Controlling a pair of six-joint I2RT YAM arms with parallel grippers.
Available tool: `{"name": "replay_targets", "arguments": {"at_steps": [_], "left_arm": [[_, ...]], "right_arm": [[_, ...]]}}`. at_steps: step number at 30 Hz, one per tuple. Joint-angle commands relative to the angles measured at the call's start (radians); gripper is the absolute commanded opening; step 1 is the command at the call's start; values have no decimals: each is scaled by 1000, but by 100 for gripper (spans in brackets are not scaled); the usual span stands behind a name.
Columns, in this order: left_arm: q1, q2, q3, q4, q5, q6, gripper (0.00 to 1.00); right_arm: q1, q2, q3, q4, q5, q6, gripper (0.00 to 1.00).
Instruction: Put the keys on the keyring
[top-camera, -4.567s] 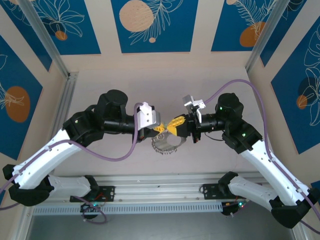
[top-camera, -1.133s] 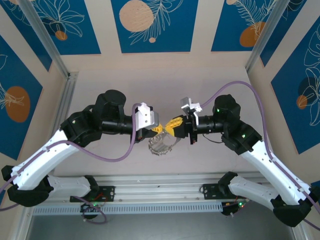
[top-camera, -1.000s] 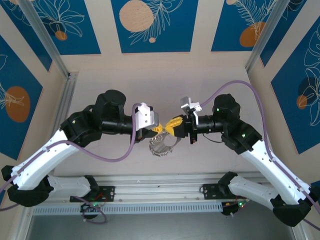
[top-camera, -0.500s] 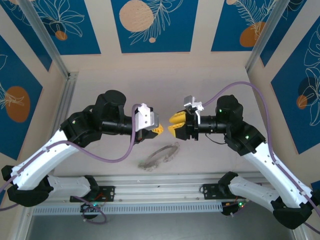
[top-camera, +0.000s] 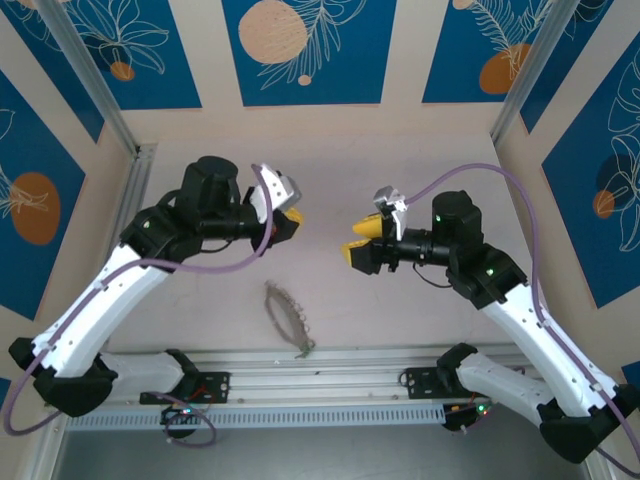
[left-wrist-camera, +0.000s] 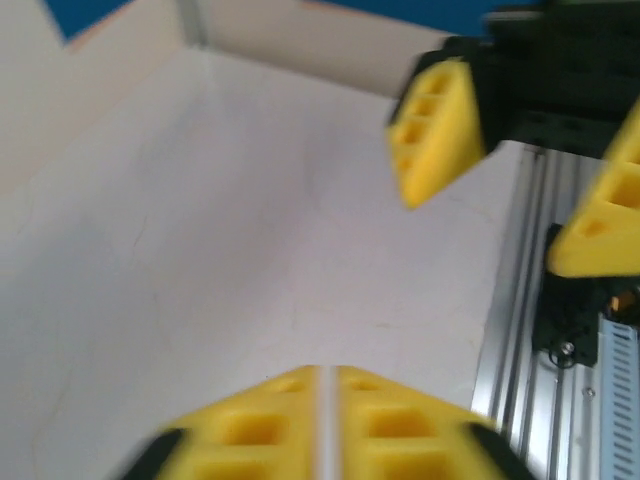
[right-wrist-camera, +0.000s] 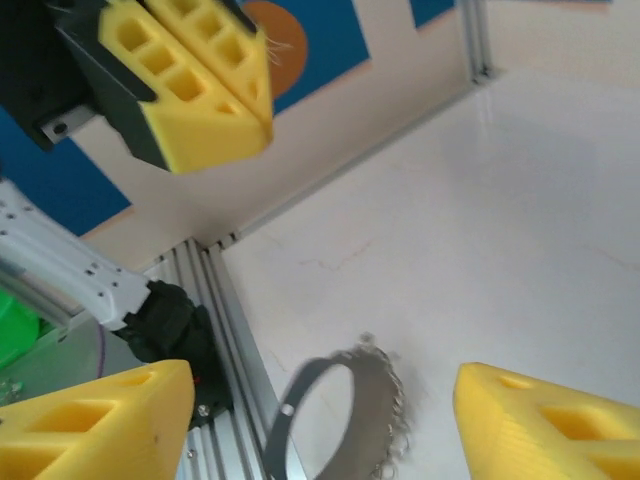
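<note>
Tipped up on its edge on the table, the keyring is found at abt 6 o'clock of the gap betw. the two claws, well apart from both and near the alu rail, which runs at the ring's own 6 o'clock. It is seen as a floppy oval loop w/ small silvery pieces fringing the band. From the right wrist cam it is seen on the surface, below and betw. that arm's fingers, untouched. Whether a green key is threaded on it cannot be told, as any such piece is too small to be made out. The left gripper is placed at abt 11 o'clock of the ring, raised off the table. Its yellow fingers are pressed together w/ only a thin seam betw. them, and nothing is seen clamped there. The right gripper is placed at abt 1 o'clock of the ring w/ its fingers spread wide and nothing betw. them. The claws are pointed at each other across the gap, a posture judged suited to two-handed threading in mid-air. As things lie, though, the ring must be picked up first, and the spread right claw is judged the readier for that. No tray or box is involved: the only holders are the claws, and both are empty.
</note>
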Motion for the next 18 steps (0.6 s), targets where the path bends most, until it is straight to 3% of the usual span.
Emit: {"name": "replay_targets", "arguments": {"at_steps": [1, 5, 7, 8, 18], "left_arm": [[52, 49, -27, -112, -33, -108, 31], [138, 57, -100, -131, -18, -184, 50], [197, 51, -161, -129, 15, -233, 83], [220, 46, -189, -124, 35, -255, 87], [238, -36, -416, -232, 107, -334, 88]], "right_arm": [[-23, 7, -71, -27, 54, 54, 74], [-62, 13, -154, 38, 36, 114, 78], [-74, 14, -186, 68, 37, 131, 79], [-79, 15, -196, 76, 37, 141, 80], [-47, -35, -417, 130, -28, 249, 86]]}}
